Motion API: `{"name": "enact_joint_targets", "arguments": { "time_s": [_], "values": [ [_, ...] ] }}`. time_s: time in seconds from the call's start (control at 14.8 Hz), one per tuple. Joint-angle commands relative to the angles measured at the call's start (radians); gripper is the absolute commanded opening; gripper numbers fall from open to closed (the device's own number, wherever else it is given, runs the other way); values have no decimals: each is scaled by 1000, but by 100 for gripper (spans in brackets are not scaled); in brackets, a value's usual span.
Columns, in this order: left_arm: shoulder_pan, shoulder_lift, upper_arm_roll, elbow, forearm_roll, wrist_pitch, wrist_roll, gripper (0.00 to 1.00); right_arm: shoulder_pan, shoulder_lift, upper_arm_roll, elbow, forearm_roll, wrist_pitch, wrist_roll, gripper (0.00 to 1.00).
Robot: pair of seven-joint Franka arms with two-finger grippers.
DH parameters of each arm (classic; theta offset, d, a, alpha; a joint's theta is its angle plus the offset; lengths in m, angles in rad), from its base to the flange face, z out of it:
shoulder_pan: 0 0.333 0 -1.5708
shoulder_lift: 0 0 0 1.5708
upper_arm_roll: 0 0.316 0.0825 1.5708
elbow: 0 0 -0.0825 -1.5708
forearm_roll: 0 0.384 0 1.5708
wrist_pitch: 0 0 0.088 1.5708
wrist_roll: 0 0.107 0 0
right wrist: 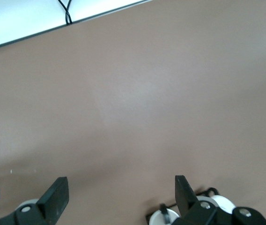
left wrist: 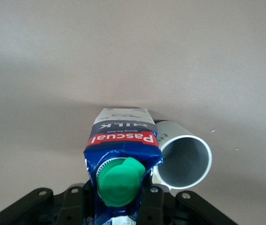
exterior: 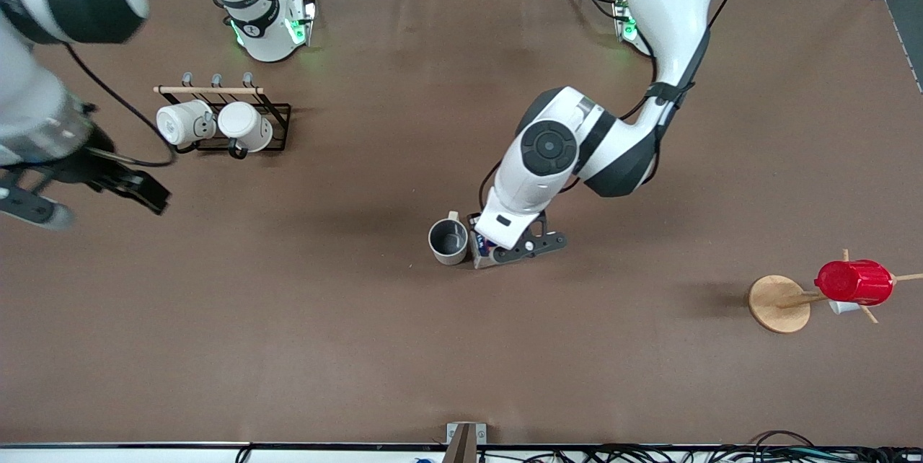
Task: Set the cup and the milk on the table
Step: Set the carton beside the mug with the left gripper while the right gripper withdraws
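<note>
The left gripper (exterior: pixel 505 250) is low in the middle of the frame, squeezing the milk (left wrist: pixel 121 161). The milk sits on the brown table (exterior: pixel 288 347), right beside the cup (exterior: pixel 448 240). The cup stands upright on the table with its grey inside showing. The right gripper (exterior: pixel 140 189) hangs in the air over the table at the frame's left edge, with its fingers (right wrist: pixel 55 199) spread wide and nothing in them. Two white mugs (exterior: pixel 216 124) lie on a black rack (exterior: pixel 277 113) in the upper left. A red cup (exterior: pixel 854 281) hangs on a wooden stand (exterior: pixel 777 303) at the lower right.
</note>
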Motion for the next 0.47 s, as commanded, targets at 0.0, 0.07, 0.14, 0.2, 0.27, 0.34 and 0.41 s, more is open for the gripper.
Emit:
{"name": "enact_joint_targets", "arguments": {
  "time_s": [0.0,0.07,0.14,0.2,0.27,0.34,0.41],
  "values": [
    [-44,44,30,58,-9,1,-21,30,-14,-97,-142,-53,132,-55,-208,100],
    [-47,44,30,55,-6,-2,-21,30,-16,-109,-184,-51,161,-90,-265,100],
    [-48,44,30,54,-5,-8,-21,30,-20,-111,-201,-51,166,-113,-283,100],
    [-53,47,30,52,-4,-6,-21,30,-26,-111,-200,-53,168,-121,-284,100],
    [-61,53,32,53,-4,-6,-23,30,-39,-108,-188,-47,169,-119,-283,100],
    [-61,56,33,53,-4,-3,-26,32,-65,-108,-140,-45,168,-118,-281,100],
    [-61,61,33,52,-4,0,-27,38,-97,-109,-102,-48,166,-122,-283,100]
  ]
}}
